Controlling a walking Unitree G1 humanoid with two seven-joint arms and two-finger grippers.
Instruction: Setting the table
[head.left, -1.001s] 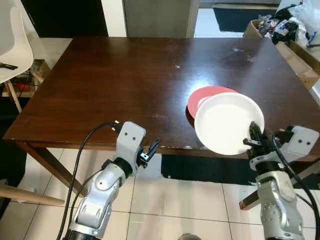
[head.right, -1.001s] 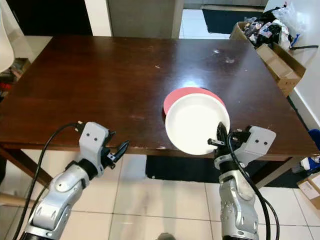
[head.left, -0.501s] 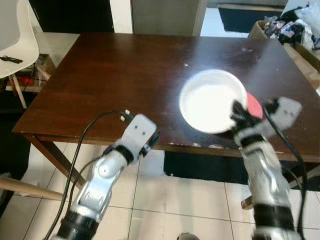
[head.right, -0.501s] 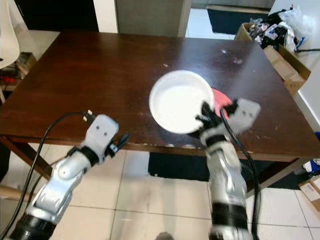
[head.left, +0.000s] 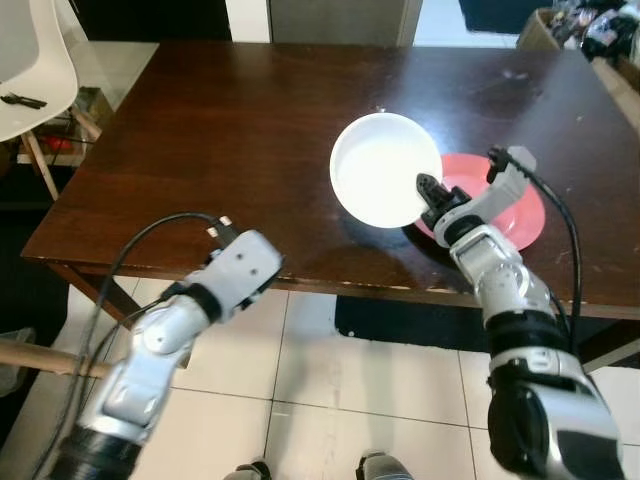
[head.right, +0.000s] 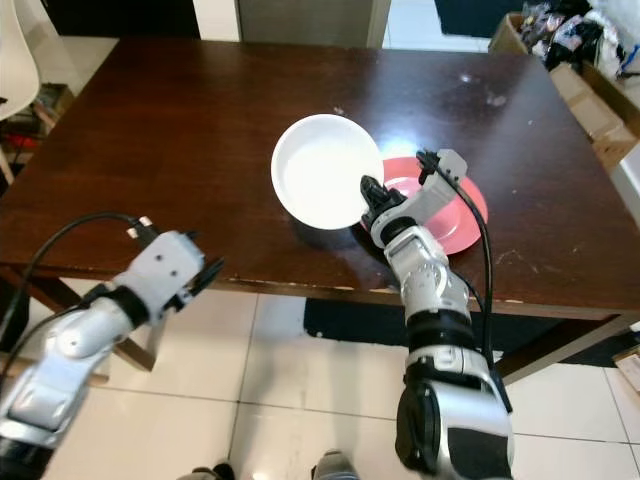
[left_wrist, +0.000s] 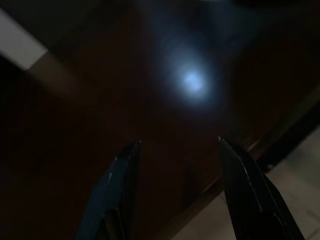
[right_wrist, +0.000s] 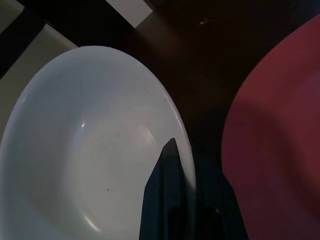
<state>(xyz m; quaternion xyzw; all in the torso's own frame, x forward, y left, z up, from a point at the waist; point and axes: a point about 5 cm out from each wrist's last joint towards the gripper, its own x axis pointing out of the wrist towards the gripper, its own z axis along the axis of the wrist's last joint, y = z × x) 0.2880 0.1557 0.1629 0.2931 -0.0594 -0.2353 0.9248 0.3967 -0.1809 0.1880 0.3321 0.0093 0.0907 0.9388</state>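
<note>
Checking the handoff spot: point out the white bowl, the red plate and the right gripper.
white bowl (head.left: 380, 185), left eye view, inner base.
red plate (head.left: 515, 210), left eye view, bare right part.
right gripper (head.left: 428, 192), left eye view, fingertips at the bowl's rim.

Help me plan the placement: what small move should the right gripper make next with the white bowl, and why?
Probably lower it. The right gripper pinches the white bowl by its rim, tilted above the table, left of the red plate. Levelling and lowering it there, then opening, would set it down.

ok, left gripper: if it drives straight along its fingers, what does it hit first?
Most likely the dark wooden table. The left gripper is open and empty, aimed at the bare tabletop just past the near edge. Nothing lies between its fingers and the wood, though depth is hard to judge.
</note>
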